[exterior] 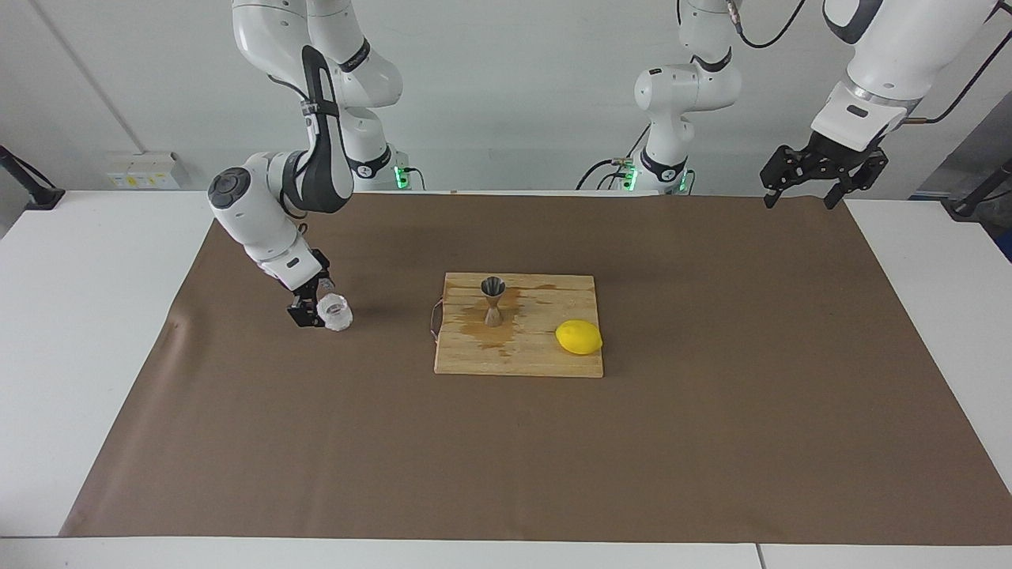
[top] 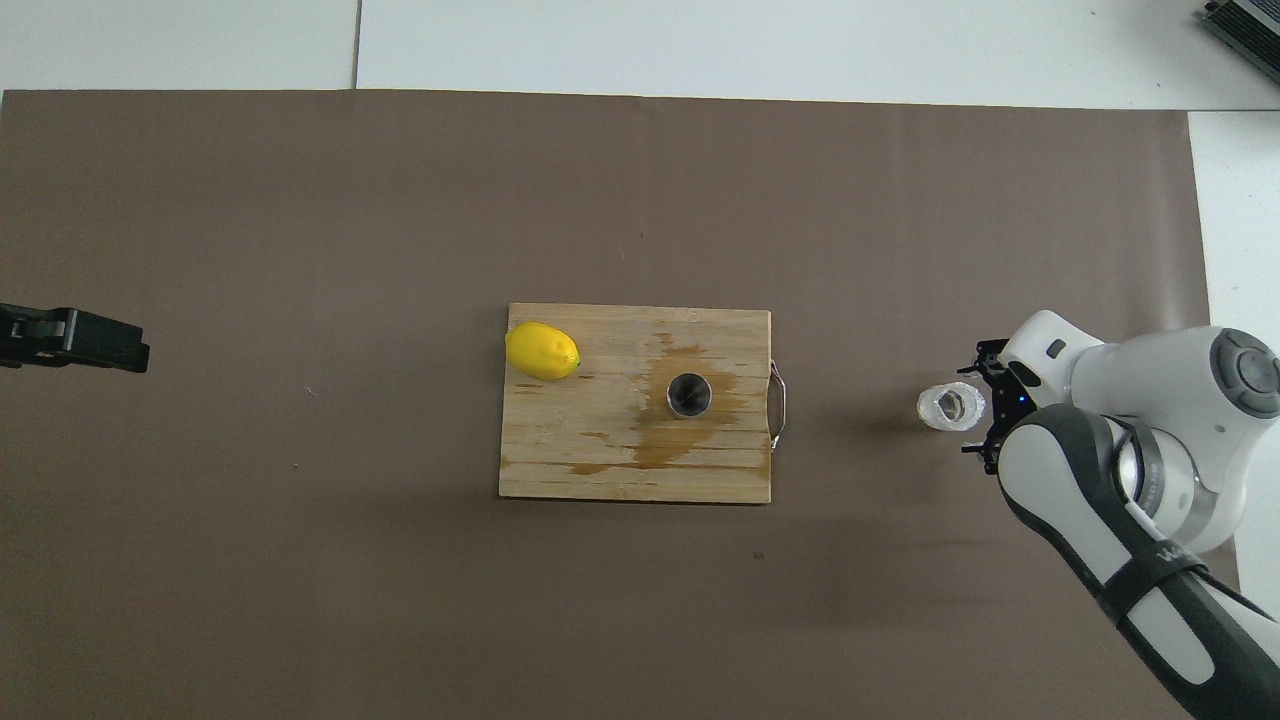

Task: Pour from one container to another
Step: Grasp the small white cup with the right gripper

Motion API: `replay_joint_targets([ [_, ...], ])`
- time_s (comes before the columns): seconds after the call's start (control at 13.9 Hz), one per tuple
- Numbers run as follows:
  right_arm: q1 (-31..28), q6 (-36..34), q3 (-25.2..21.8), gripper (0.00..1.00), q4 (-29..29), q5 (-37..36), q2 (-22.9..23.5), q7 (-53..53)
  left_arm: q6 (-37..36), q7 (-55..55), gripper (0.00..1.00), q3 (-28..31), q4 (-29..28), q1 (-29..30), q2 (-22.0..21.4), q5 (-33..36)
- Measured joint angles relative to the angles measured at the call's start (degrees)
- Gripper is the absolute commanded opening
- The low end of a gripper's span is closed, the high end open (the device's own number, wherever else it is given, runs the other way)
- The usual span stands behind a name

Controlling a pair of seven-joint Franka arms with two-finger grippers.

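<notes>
A: Eyes on the glass cup (exterior: 334,311): short, clear, a rough textured wall that reads whitish against the brown mat (exterior: 711,442). It stands upright on the mat toward the right arm's end of the table, well apart from the cutting board (exterior: 545,356).

B: From overhead the glass cup (top: 951,407) shows a round rim and something darker at the bottom, though I can't tell what that is.

A: And the right gripper (exterior: 310,308) is down low at the cup, on the side away from the board. Its fingers are spread apart, one dark finger showing just beside the glass. Whether it touches the wall, I can't tell.

B: Overhead, the right gripper (top: 985,410) sits at the cup's edge with black links poking out either side of the white wrist. Nothing clamped.

A: Now the jigger (exterior: 492,301). Silvery metal, hourglass shape, two cones meeting at a thin waist, standing upright on the board on the side nearer the robots.

B: Straight down you only get the jigger's (top: 689,394) open mouth, a dark circle with a bright rim. It stands inside a darker wet-looking stain on the wood.

A: A lemon (exterior: 579,337) lies on the same board, toward the left arm's end.

B: The left gripper (exterior: 818,175) waits high over the mat's edge at its own end, jaws apart, holding nothing.
</notes>
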Motion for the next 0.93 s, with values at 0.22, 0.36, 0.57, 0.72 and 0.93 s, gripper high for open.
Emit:
replay_joint_targets([
  [0.22, -0.01, 1.82, -0.01, 1.00, -0.13, 3.45, 1.75, -3.69, 0.05, 0.00, 1.00, -0.11, -0.79, -0.06, 0.00, 0.00],
  [0.36, -0.03, 2.32, -0.02, 1.00, -0.13, 4.10, 2.74, -4.68, 0.41, -0.01, 1.00, -0.27, -0.74, -0.15, 0.00, -0.01],
  [0.57, -0.04, 2.34, -0.02, 1.00, -0.14, 4.18, 3.38, -4.99, 0.37, -1.41, 1.00, -0.18, -0.37, -0.08, -0.01, -1.40],
  [0.72, -0.07, 2.34, -0.02, 1.00, -0.14, 5.80, 3.69, -6.23, 0.33, -3.00, 1.00, -0.18, -0.35, -0.09, -0.01, -1.86],
  [0.93, -0.13, 2.34, -0.02, 0.92, -0.14, 7.90, 3.91, -7.86, 0.25, -3.36, 1.00, -0.25, -0.35, -0.14, -0.01, -1.87],
])
